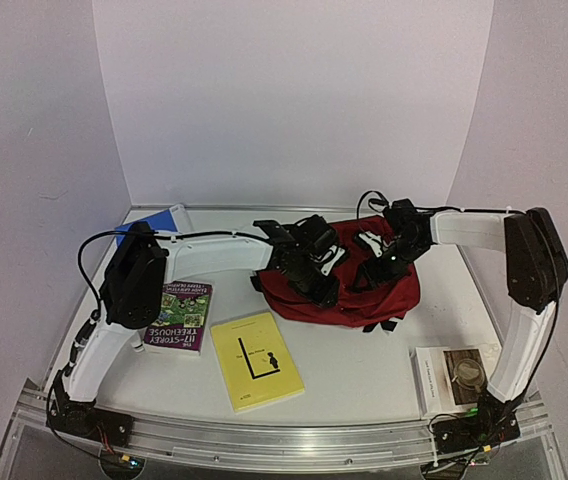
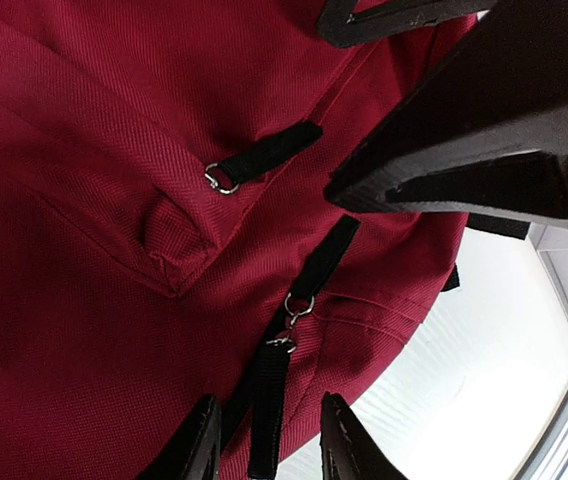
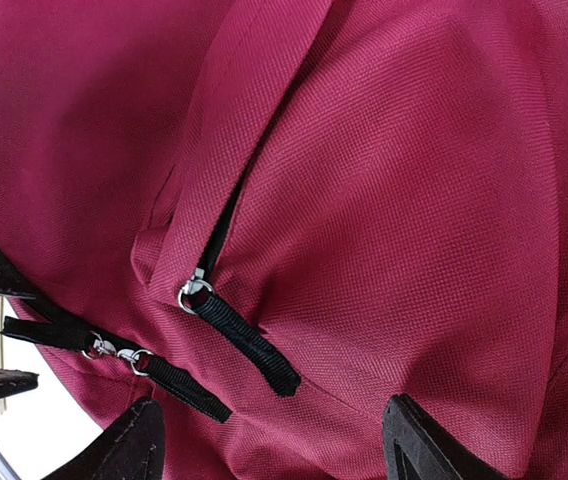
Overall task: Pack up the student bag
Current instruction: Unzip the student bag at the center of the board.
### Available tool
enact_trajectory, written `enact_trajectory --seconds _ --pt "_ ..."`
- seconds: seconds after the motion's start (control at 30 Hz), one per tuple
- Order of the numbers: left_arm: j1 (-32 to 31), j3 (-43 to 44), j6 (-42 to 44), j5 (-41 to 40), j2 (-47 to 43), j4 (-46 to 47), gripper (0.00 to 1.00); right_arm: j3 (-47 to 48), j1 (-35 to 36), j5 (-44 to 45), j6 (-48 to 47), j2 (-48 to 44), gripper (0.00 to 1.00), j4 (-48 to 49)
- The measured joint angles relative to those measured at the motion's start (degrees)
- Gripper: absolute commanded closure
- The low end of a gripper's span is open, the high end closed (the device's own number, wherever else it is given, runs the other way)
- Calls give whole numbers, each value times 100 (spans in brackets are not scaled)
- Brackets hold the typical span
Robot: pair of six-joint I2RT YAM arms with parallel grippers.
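1. Two arms are seen over the student bag (image 1: 349,285), which lies zipped at the middle of the bench (image 1: 364,370), towards its far side; a yellow book (image 1: 256,362) lies unpacked nearer the bases.
2. Left jaws are part-spread, straddling the main zipper pull strap (image 2: 267,410); no pinch is seen yet.
3. The strap's long axis runs straight out between the fingertips, crosswise to the closing line, so the left arm is judged nearer.
4. Right jaws are spread wide, empty, above the front pocket pull (image 3: 239,340).
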Motion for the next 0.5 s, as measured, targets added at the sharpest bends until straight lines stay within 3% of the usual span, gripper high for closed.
enact_trajectory --seconds 0.17,0.37,0.5 --pt "0 57 19 15 92 -85 65 0 0 0 0 8 26 12" --pt "2 102 30 41 171 -129 95 0 0 6 -2 11 26 26" --pt "0 106 24 37 172 -128 100 0 0 63 -6 40 27 39"
